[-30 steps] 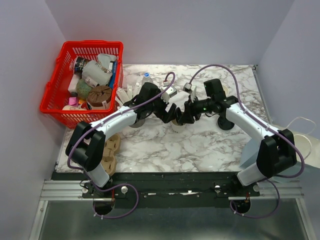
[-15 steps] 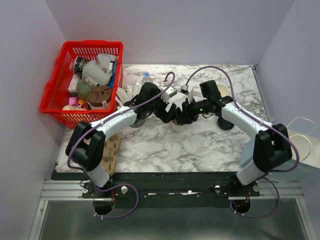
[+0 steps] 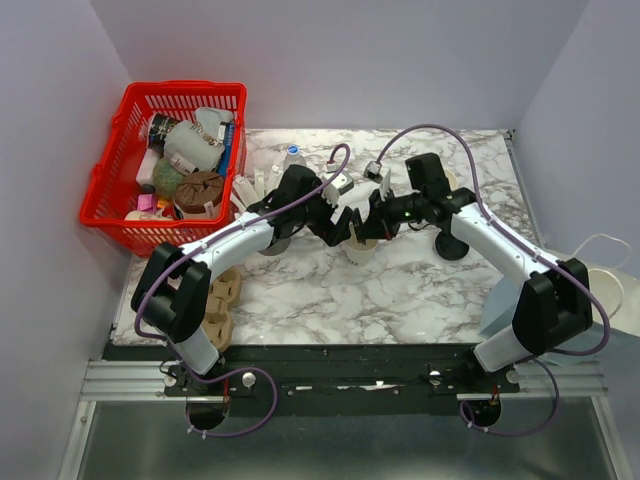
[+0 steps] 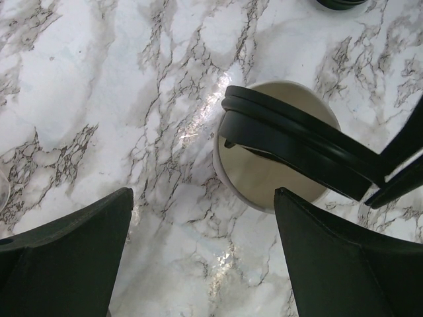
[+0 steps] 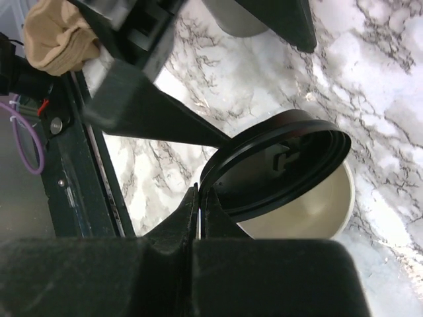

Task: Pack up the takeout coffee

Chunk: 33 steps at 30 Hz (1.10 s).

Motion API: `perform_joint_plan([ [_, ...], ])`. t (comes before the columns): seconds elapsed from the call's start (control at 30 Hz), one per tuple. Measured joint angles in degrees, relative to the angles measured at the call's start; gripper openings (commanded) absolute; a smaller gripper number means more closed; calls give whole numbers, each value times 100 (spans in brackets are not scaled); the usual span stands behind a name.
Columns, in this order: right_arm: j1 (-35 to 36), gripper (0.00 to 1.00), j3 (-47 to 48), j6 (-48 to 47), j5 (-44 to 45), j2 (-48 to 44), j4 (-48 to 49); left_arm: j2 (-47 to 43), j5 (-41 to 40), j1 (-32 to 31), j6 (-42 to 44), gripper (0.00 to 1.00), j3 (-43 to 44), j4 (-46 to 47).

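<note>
Early stage: the cup (image 3: 362, 250) sits mid-frame on the desk (image 3: 400, 300), open, with the lid (image 5: 277, 165) tilted over its mouth, not pressed down. Your right end effector (image 5: 198, 197) is clamped tight on the lid's rim. The left end effector (image 4: 203, 198) gapes wide near the cup, holding nothing. Capping and packing are left, I judge. The centre is crowded; bare desk lies toward the frame's bottom.

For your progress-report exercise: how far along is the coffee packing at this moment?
Done: a cup stands open on the table. In hand: the right hand pinches a lid, tilted over the cup, not seated; the left hand is open. Left: press the lid on, then probably pack the cup in the carrier.
</note>
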Motion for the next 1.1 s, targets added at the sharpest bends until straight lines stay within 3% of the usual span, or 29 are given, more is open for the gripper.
perform_joint_plan([
  [0.2, -146, 1, 186, 66, -544, -22, -98, -20, -2, 0, 0, 96, 0, -2],
  [0.4, -807, 2, 444, 772, -1969, 756, -63, -199, -2, 4, 31, 96, -13, -79],
  [0.6, -1051, 4, 439, 1268, -2763, 1187, -11, -527, 24, 17, 70, 97, -136, -151],
  [1.1, -1320, 7, -79, 2448, -3390, 1408, 957, -149, 195, 17, -131, 96, -79, -44],
])
